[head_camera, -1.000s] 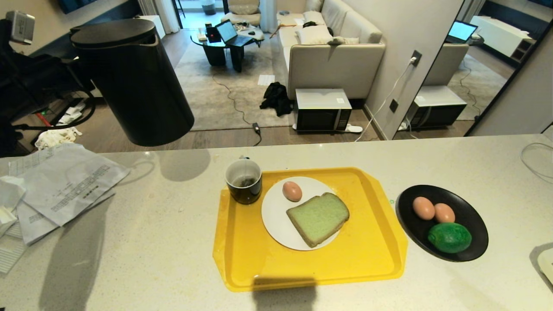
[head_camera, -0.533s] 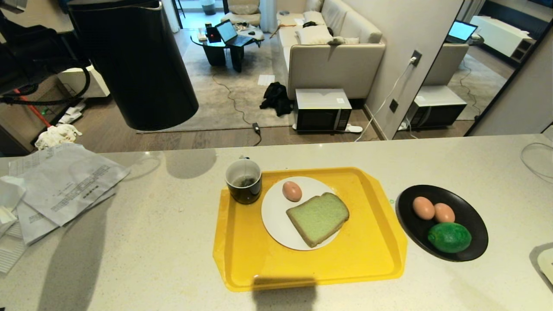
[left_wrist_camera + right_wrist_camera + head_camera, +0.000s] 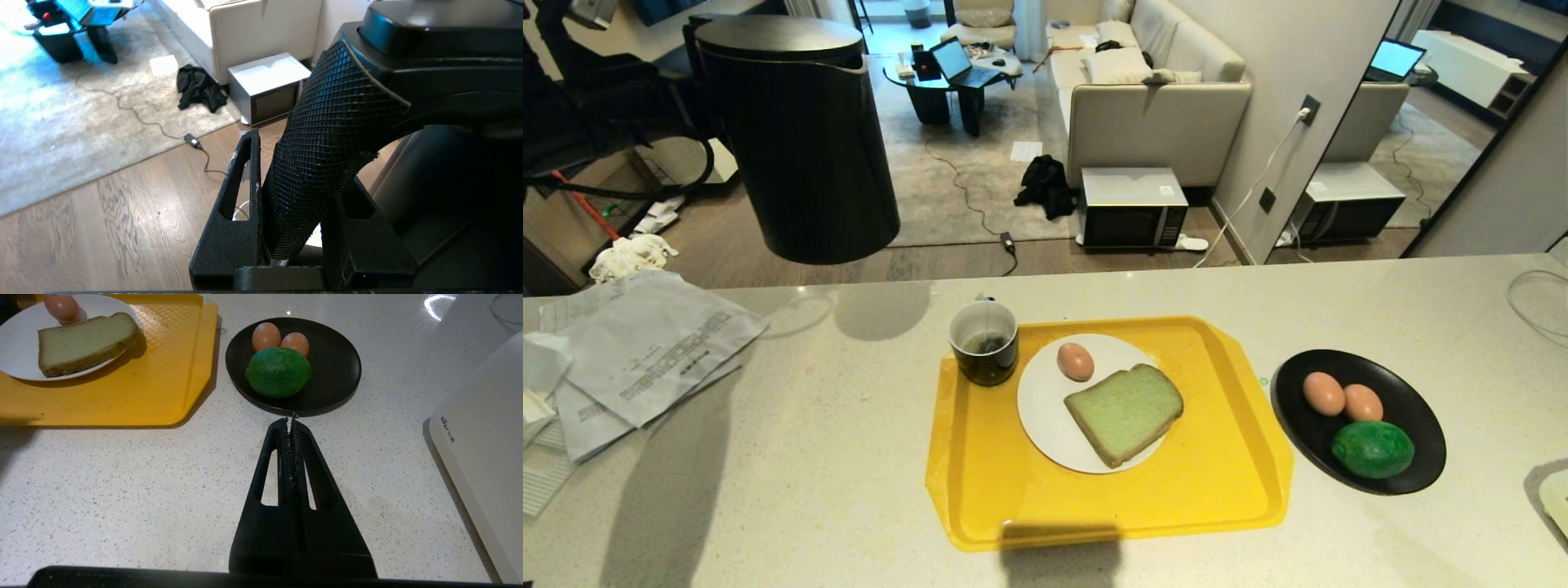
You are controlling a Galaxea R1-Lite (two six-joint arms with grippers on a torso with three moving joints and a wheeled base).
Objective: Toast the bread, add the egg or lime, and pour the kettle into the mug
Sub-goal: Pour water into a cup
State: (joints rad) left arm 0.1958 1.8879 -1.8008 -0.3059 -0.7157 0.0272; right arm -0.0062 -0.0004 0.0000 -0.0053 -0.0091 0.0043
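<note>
at the far left edge of the counter (image 3: pixel 849 457), above a loose pile of printed papers (image 3: pixel 645 351), you have the kettle (image 3: pixel 796 139) in the air, roughly upright, lid on. the left gripper (image 3: pixel 292 228) is clamped on the kettle's textured loop handle (image 3: pixel 327 163); the wrist view shows both fingers (image 3: pixel 235 228) pressed against it. the kettle hangs over the counter's back edge, left of and well apart from the mug (image 3: pixel 984 343).

the mug stands on the far left corner of the yellow tray (image 3: pixel 1217 498), just beside the white plate (image 3: pixel 1041 416). its white inside shows a dark patch at the bottom; you cannot tell what that is. on the plate the egg (image 3: pixel 1076 361) sits toward the far rim, touching or nearly touching the bread (image 3: pixel 1125 412), which lies flat across the near right of the plate. judgement: the pour is the step in hand.

advice for the pour: bring the kettle right until the spout, not the body, is over the mug's mouth, and lower it close before tilting. tilt slowly, because the mug is small against the kettle and the plate is right next to it. keep the handle grip firm so that the load cannot swing.

right of the tray, near the counter's right edge, a black bowl (image 3: pixel 1388 474) holds two more eggs (image 3: pixel 1342 398) and the lime (image 3: pixel 1372 449). the right gripper (image 3: pixel 291 418) is held back toward you, nearly level and well short of that bowl, fingers pressed together, holding nothing.
</note>
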